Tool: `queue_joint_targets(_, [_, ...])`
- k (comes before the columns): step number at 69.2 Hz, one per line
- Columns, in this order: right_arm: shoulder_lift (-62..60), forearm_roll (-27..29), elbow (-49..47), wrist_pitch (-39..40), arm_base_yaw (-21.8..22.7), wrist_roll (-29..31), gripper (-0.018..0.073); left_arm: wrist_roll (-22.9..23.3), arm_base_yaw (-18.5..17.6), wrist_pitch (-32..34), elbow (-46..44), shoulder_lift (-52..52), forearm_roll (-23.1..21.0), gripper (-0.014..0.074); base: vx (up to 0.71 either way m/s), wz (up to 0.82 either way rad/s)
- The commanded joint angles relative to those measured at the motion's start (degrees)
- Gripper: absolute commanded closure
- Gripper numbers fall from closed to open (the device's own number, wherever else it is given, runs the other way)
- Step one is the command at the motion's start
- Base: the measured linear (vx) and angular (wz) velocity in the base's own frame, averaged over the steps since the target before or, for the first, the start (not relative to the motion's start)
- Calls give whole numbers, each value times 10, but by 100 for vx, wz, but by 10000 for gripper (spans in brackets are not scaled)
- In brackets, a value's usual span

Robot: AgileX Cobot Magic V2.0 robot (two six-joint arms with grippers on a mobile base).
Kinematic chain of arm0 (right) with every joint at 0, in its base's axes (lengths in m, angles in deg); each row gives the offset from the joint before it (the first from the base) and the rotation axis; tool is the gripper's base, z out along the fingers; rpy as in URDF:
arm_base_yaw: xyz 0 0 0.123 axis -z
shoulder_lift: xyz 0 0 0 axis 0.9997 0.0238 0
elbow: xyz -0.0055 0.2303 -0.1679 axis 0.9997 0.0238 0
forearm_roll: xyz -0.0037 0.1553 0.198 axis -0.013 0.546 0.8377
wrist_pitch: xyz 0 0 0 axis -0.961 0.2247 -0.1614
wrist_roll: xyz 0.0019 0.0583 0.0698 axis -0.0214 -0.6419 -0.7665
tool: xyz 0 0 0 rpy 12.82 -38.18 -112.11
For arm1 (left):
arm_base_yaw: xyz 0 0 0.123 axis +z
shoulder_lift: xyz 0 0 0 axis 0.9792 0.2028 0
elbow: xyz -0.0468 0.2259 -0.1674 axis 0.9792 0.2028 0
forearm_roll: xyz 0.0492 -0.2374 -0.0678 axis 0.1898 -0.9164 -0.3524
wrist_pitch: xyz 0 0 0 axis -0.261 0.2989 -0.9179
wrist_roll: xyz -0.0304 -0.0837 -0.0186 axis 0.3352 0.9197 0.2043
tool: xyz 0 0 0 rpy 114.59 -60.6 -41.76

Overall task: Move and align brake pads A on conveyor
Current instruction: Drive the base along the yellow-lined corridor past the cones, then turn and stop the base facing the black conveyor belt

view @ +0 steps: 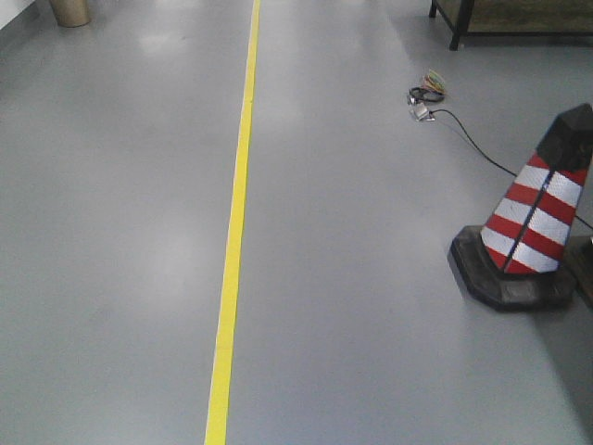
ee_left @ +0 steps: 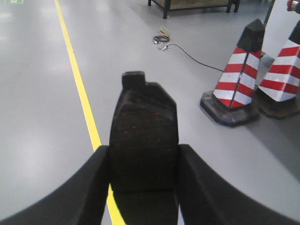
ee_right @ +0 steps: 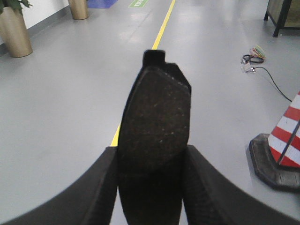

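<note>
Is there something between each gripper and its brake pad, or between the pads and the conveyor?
Nothing: the left gripper and right gripper each already clamp a dark oblong brake pad. No conveyor is visible, so that path cannot be judged.

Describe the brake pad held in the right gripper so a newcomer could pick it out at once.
Above the grey floor with its yellow line, the right gripper clamps one brake pad upright. It is a dark, speckled, curved oblong with a square tab on top.
</note>
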Motion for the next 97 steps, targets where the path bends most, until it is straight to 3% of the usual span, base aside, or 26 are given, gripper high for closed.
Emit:
queue_joint_targets(1, [5, 0, -19, 55, 2, 5, 562, 0, -3, 55, -14, 13, 5, 603, 70, -2])
queue_joint_targets(62, [5, 0, -19, 56, 2, 5, 562, 0, -3, 55, -14, 13, 5, 603, 59, -6])
queue_joint_targets(97, [5, 0, -19, 56, 2, 5, 562, 0, -3, 55, -14, 13, 5, 603, 29, -77])
